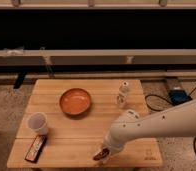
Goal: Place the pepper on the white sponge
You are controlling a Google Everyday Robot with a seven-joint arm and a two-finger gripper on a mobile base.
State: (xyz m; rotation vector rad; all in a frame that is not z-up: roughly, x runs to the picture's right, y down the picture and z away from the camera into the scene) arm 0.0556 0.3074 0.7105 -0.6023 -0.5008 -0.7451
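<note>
The pepper point(100, 155), small and reddish-brown, sits at the tip of my gripper point(103, 152), close above the wooden table point(66, 142) near its front edge, right of centre. The gripper is shut on the pepper. My white arm point(156, 125) reaches in from the right and covers the front right part of the table. The white sponge is not visible; it may be hidden behind the arm.
An orange bowl point(75, 101) stands mid-table. A translucent white cup point(38, 122) is at the left, with a dark flat bar point(36, 148) in front of it. A small whitish bottle point(123, 93) stands at the back right. A blue box with cables point(177, 95) lies on the floor to the right.
</note>
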